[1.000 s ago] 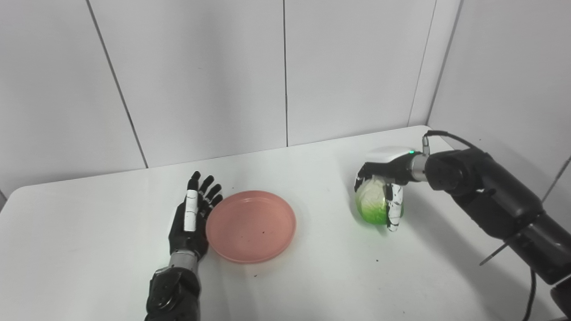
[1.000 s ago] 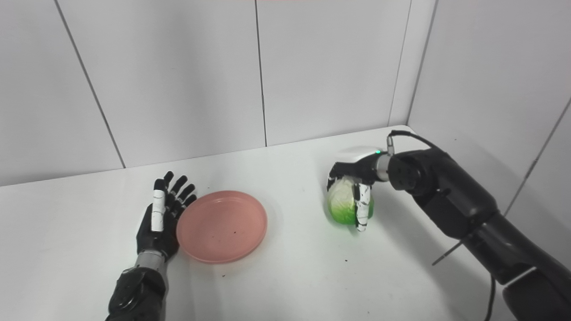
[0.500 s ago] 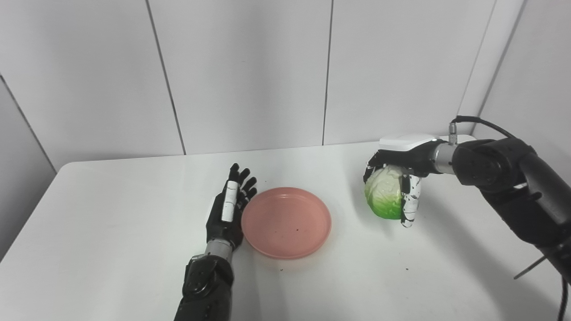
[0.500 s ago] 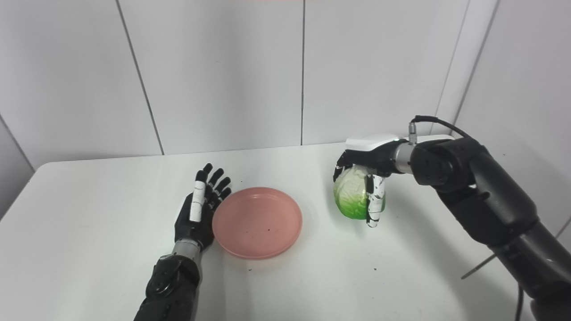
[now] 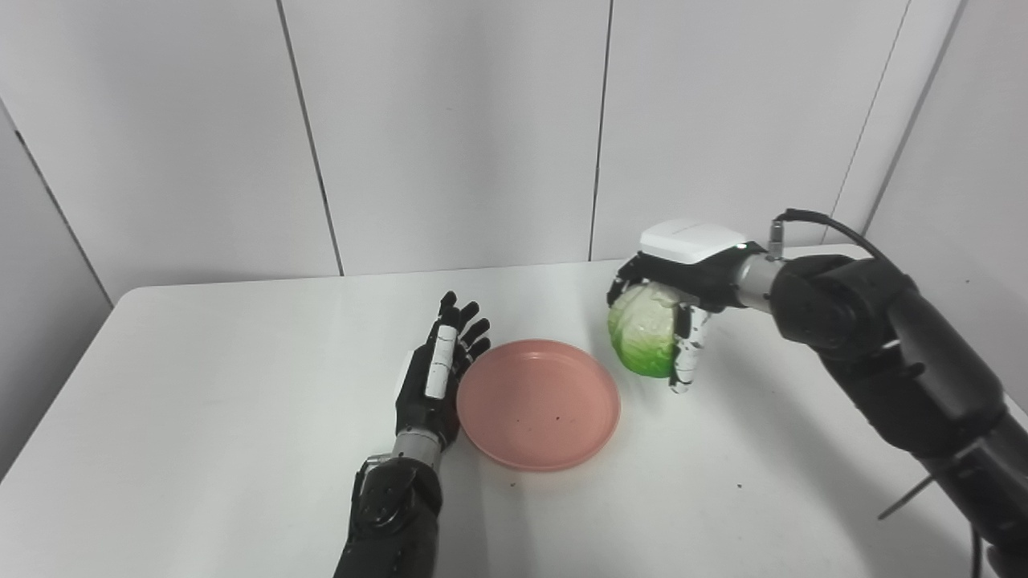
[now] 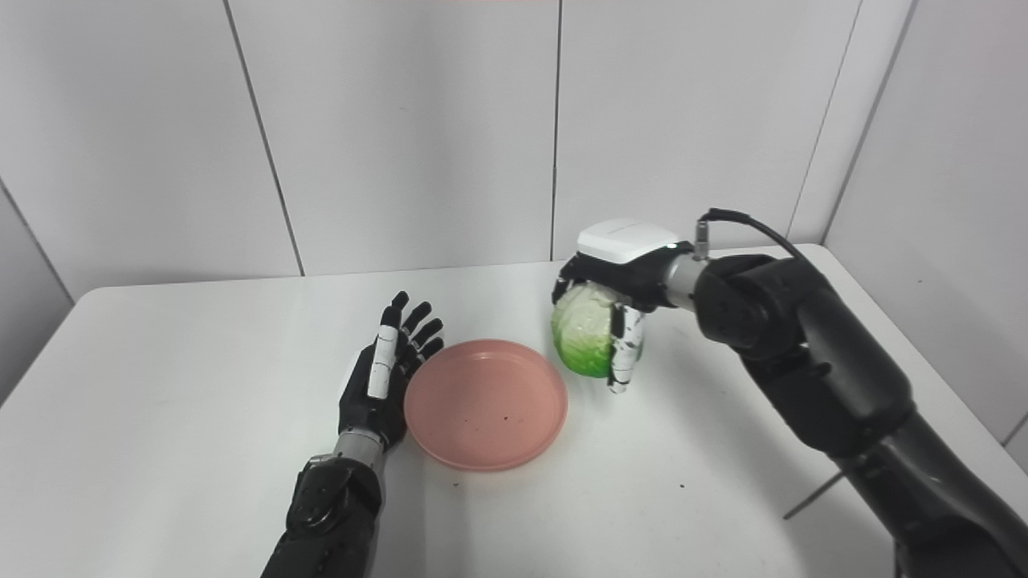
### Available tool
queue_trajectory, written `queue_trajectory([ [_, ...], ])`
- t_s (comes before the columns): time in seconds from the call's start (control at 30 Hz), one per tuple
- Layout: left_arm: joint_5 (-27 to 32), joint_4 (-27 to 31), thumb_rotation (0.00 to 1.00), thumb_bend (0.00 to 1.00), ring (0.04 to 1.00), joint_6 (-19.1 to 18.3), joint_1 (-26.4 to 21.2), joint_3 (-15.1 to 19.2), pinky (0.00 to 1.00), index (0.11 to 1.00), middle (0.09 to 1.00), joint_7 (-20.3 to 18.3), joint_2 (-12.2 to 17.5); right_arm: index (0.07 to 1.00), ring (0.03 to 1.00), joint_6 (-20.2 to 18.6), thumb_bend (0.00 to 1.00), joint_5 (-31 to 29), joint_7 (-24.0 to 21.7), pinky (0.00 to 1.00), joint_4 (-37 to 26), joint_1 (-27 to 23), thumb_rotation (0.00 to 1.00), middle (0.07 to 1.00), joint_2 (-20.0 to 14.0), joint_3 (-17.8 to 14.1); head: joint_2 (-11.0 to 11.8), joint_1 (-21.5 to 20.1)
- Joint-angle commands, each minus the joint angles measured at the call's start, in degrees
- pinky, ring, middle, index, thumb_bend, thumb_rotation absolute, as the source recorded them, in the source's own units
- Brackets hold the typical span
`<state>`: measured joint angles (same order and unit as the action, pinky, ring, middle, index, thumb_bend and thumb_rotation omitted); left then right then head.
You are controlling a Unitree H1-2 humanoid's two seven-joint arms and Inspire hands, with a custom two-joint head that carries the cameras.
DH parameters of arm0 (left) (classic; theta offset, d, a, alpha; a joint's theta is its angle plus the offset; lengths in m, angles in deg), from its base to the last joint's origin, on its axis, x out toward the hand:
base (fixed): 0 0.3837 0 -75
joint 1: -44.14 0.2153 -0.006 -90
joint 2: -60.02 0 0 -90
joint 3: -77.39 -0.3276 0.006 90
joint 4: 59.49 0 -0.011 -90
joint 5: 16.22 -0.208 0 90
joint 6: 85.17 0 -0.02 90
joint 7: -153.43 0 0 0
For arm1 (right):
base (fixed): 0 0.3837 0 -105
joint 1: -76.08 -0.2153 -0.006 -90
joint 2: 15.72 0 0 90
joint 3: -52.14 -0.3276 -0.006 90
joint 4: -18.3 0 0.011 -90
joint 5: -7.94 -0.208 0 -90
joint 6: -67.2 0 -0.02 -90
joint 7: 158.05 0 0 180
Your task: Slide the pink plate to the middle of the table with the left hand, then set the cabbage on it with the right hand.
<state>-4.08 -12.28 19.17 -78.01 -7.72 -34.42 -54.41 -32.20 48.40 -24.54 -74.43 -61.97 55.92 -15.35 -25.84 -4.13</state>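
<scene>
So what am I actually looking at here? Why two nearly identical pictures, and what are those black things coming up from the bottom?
Those are the two arms of a humanoid robot, seen through two cameras in its head, set side by side like eyes. That is why the pictures nearly match.

The left hand is held upright and open just above the white table, right beside a pink plate, which has nothing on it. The right hand reaches from above and has its fingers wrapped around a green and white cabbage, just to the right of the plate's rim. Whether the cabbage hangs clear of the table, I cannot tell for sure.
</scene>
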Motion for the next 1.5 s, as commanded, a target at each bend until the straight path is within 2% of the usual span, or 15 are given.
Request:
queue_trajectory([
  [0.0,-0.3,-2.3,0.81,0.95,0.894,0.9,4.2,-0.3,0.89,0.983,0.941,0.5,-1.3,0.494,0.426,0.8,0.52,0.0,1.6,0.35,0.3,-4.2,0.00,0.503,0.7,-0.8,-0.3,0.4],
  [0.2,-1.6,-2.0,0.83,0.95,0.883,0.7,3.9,-1.1,0.86,0.977,0.939,2.3,-1.8,0.502,0.416,2.4,0.52,0.0,2.9,0.31,3.9,-5.9,0.00,0.493,3.5,0.0,-1.3,1.9],
  [0.47,-2.0,-2.5,0.84,0.98,0.884,1.5,3.2,-1.4,0.85,0.984,0.940,2.0,-1.5,0.498,0.419,1.7,0.52,-0.1,3.0,0.32,8.2,-7.7,0.00,0.502,7.3,0.8,-1.8,2.4],
  [0.6,-2.0,-2.5,0.84,0.97,0.894,1.1,2.7,-1.1,0.86,0.995,0.948,2.2,-1.3,0.459,0.444,1.9,0.52,-0.2,3.1,0.38,11.2,-9.0,0.00,0.517,9.3,1.7,-3.0,2.8],
  [0.83,-2.7,-2.1,0.86,0.96,0.886,1.4,2.7,-1.4,0.85,0.994,0.932,2.7,-1.3,0.482,0.440,4.5,0.52,-0.4,6.6,0.38,15.0,-8.0,0.00,0.501,11.7,2.9,-3.5,3.4],
  [0.87,-2.9,-1.7,0.86,0.95,0.883,1.1,2.7,-1.5,0.84,0.991,0.929,2.9,-1.2,0.489,0.435,4.9,0.52,-0.7,7.1,0.37,15.5,-7.9,0.00,0.500,11.9,3.0,-4.7,3.7],
  [0.9,-3.0,-1.3,0.86,0.95,0.882,0.9,2.6,-1.5,0.83,0.991,0.928,3.0,-1.2,0.492,0.432,5.6,0.52,-0.9,7.9,0.36,16.1,-7.7,0.00,0.499,12.0,3.0,-4.7,3.7],
  [0.93,-3.2,-0.6,0.86,0.96,0.883,0.3,2.6,-1.6,0.83,0.988,0.928,3.2,-1.1,0.496,0.429,6.2,0.52,-1.1,8.5,0.36,16.6,-7.6,0.00,0.498,12.2,3.0,-6.0,4.4],
  [1.0,-3.2,0.4,0.86,0.97,0.882,-0.6,2.5,-1.7,0.85,0.988,0.930,3.3,-0.9,0.507,0.421,7.2,0.52,-1.7,9.3,0.35,17.5,-7.5,0.00,0.493,12.3,3.0,-6.9,4.9],
  [1.2,-2.5,2.1,0.84,0.94,0.882,-2.0,2.5,-1.4,0.87,0.974,0.917,3.0,-0.5,0.509,0.431,8.1,0.52,-1.8,10.5,0.36,18.7,-6.7,0.00,0.488,12.4,3.6,-6.3,5.2],
  [1.33,-2.7,3.6,0.84,0.94,0.887,-3.1,2.8,-1.6,0.88,0.971,0.917,3.2,-0.5,0.500,0.433,9.9,0.52,-2.2,10.6,0.37,19.6,-6.7,0.00,0.495,12.1,4.7,-6.9,5.5],
  [1.4,-2.7,5.0,0.84,0.95,0.888,-4.6,2.8,-1.6,0.88,0.968,0.921,3.5,-0.5,0.495,0.433,10.7,0.52,-2.5,10.2,0.36,20.0,-6.9,0.00,0.497,11.8,5.0,-8.5,5.6],
  [1.43,-2.6,5.9,0.83,0.95,0.888,-5.5,2.6,-1.6,0.87,0.967,0.922,3.6,-0.5,0.494,0.433,10.8,0.52,-2.6,9.9,0.36,20.0,-7.2,0.00,0.497,11.6,5.1,-10.6,5.4],
  [1.47,-2.6,6.6,0.83,0.95,0.886,-6.2,2.5,-1.6,0.87,0.967,0.925,3.6,-0.5,0.492,0.432,11.0,0.52,-2.6,9.7,0.36,20.0,-7.3,0.00,0.499,11.5,5.1,-10.6,5.4],
])
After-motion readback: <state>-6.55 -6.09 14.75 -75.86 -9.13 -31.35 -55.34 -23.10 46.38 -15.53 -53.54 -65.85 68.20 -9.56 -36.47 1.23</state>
